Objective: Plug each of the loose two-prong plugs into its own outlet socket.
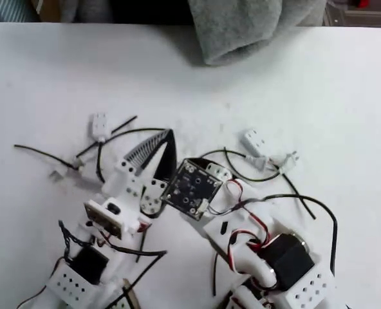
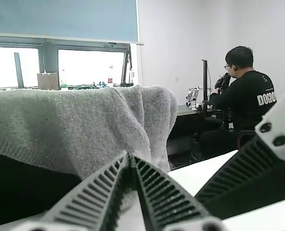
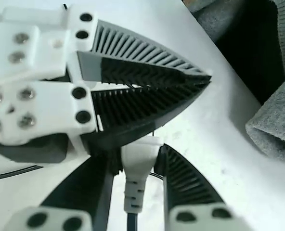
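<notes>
My right gripper [image 3: 137, 156] is shut on a white two-prong plug [image 3: 138, 166], whose cable hangs back between the fingers. Right in front of it, almost touching, my left gripper [image 3: 204, 79] is shut with nothing held; its ribbed fingers meet at a point [image 2: 129, 159]. From above, both grippers [image 1: 167, 138] crowd together at the table's middle. One white outlet socket [image 1: 99, 125] lies to the left and another [image 1: 255, 141] to the right. A loose plug [image 1: 290, 161] on a black cable lies beside the right socket. Another plug [image 1: 74, 163] lies at the left.
Black cables [image 1: 113, 138] loop across the white table [image 1: 306, 84] around both arms. A small white piece [image 1: 54, 174] lies at the left. A grey knitted cloth [image 1: 242, 32] hangs over the far edge. The far half of the table holds nothing else.
</notes>
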Available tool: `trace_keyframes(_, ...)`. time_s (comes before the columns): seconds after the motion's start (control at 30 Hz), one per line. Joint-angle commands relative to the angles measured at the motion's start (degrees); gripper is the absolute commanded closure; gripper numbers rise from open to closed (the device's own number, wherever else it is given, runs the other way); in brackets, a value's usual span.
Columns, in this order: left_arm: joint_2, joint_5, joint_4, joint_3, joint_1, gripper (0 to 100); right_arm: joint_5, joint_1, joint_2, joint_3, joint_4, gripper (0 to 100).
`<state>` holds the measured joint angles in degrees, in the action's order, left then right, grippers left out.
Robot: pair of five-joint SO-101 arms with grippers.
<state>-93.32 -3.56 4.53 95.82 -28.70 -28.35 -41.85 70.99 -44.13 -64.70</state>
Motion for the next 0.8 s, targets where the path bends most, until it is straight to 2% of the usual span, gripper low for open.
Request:
trace_keyframes(0.0, 1.36, -0.79, -0.26, 1.23, -0.48, 98, -0.09, -1.19, 0.84, 5.63, 0.13, 98.0)
trace_keyframes(0.43, 1.45, -0.97, -2.29, 1.58, -0.48, 98, -0.18, -1.01, 0.84, 12.75, -4.26, 98.1)
trace_keyframes(0.77, 1.45, -0.97, -2.29, 1.58, -0.48, 98, -2.9, -0.92, 0.84, 13.01, -5.85, 98.1)
